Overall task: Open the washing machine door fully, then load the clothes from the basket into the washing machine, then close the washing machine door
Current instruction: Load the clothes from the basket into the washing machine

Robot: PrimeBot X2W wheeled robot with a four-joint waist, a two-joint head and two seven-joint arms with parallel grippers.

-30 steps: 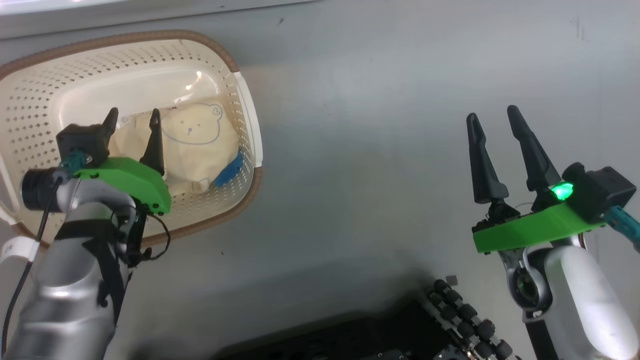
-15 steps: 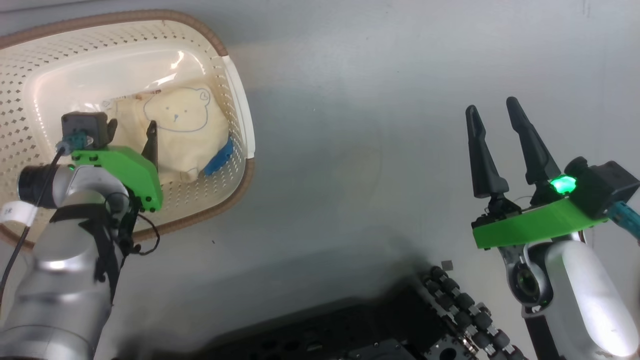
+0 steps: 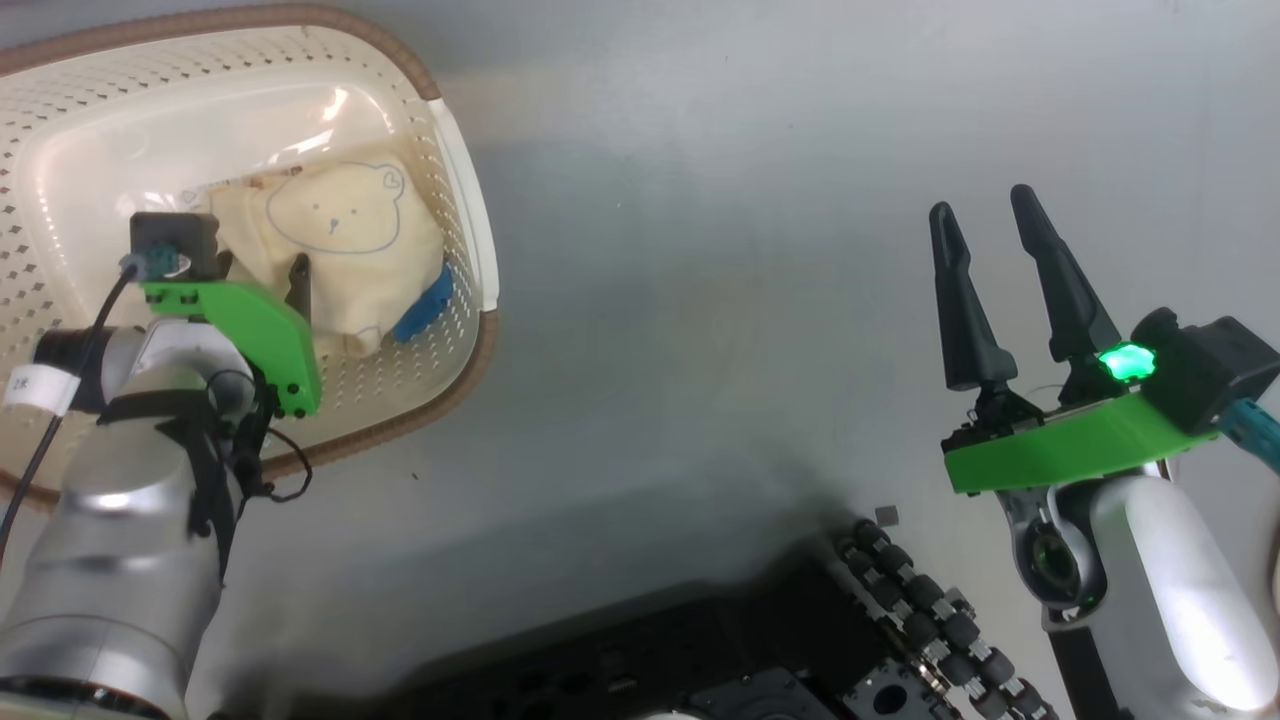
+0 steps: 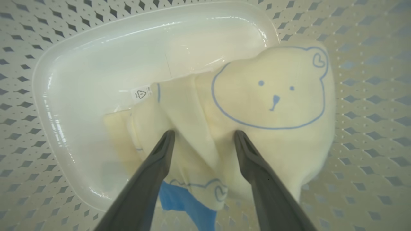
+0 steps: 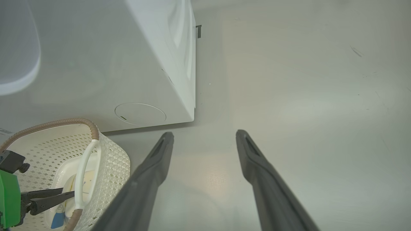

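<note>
The brown-rimmed cream perforated plastic basket is cut off leftward; by its right wall lies the cream bear-print garment, the left gripper spread wide, tips above it, fingers half hidden by a green mount. The right gripper hangs wide, empty, over grey floor.
</note>
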